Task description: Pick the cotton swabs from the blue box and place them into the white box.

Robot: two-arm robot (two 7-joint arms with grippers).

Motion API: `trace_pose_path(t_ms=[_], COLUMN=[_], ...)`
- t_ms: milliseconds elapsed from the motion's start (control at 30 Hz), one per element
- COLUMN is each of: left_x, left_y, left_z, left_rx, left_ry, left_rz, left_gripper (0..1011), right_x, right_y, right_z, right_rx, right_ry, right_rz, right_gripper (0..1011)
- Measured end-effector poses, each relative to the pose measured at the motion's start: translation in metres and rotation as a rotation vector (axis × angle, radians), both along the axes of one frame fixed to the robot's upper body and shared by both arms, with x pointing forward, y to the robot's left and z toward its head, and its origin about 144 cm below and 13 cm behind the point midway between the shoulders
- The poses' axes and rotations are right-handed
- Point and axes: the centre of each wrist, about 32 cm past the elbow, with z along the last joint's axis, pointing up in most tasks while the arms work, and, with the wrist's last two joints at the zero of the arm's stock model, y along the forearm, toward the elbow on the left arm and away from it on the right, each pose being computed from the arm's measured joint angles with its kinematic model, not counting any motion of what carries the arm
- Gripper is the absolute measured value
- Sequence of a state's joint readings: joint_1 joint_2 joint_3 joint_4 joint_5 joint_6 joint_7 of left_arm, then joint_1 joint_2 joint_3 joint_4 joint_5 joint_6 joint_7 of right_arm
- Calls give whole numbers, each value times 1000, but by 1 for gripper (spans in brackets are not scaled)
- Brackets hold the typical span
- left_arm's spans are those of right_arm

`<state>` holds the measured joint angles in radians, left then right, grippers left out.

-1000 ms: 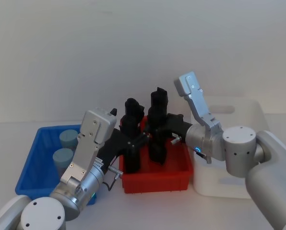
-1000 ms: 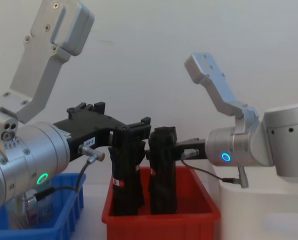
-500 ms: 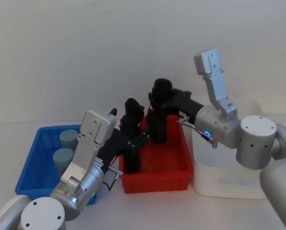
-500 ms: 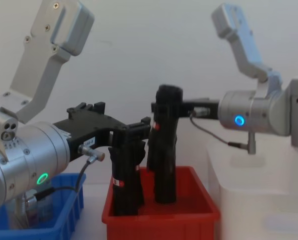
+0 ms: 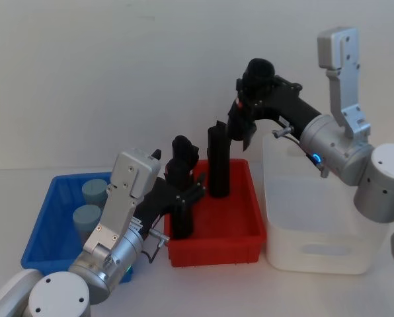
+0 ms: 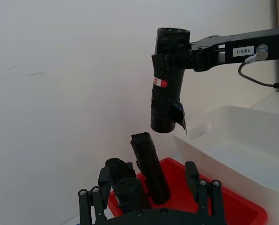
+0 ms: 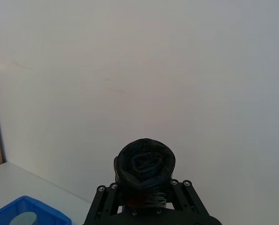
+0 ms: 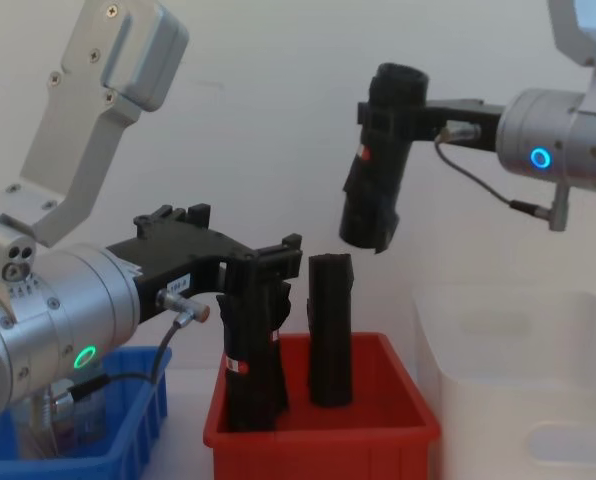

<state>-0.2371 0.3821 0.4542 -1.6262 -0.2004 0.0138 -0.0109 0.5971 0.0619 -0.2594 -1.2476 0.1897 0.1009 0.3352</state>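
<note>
Upper right, the right pincer (image 5: pixel 253 99) is clamped on a black cylinder (image 5: pixel 244 125), high where the red bin (image 5: pixel 213 247) meets the white box (image 5: pixel 316 254). Lower left, the left pincer (image 5: pixel 184 193) gapes around a second black cylinder (image 5: pixel 182 224). The cotton swabs (image 5: pixel 86 216) sit in the blue box (image 5: pixel 48 228).

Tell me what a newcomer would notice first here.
The right gripper holds a black cylinder high above the red bin, near the white box. The left gripper is at a second black cylinder inside that bin, while the cotton swabs stand in the blue box.
</note>
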Motion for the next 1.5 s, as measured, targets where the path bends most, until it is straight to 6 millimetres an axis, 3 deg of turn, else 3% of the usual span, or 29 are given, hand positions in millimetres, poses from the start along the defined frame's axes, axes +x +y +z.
trace_pose_path(t_ms=[367, 800, 933, 1200, 1367, 1500], left_x=[0, 0, 0, 0, -3, -6], left_y=[0, 0, 0, 1, 9, 18], left_z=[0, 0, 0, 0, 3, 6], left_rx=[0, 0, 0, 2, 13, 16], left_ry=[0, 0, 0, 1, 11, 24], left_rz=[0, 0, 0, 1, 21, 42], left_gripper=[1000, 1000, 1000, 1000, 999, 1000], right_x=[-11, -14, -12, -11, -11, -11], right_y=[-15, -26, -30, -34, -36, -36], right_z=[-4, -37, -52, -67, -74, -77], right_rx=[-47, -126, -151, -179, -191, -196], right_ry=[-35, 44, 91, 138, 158, 166], right_rz=[-142, -317, -364, -413, -434, -441], right_gripper=[435, 435, 511, 781, 940, 1002])
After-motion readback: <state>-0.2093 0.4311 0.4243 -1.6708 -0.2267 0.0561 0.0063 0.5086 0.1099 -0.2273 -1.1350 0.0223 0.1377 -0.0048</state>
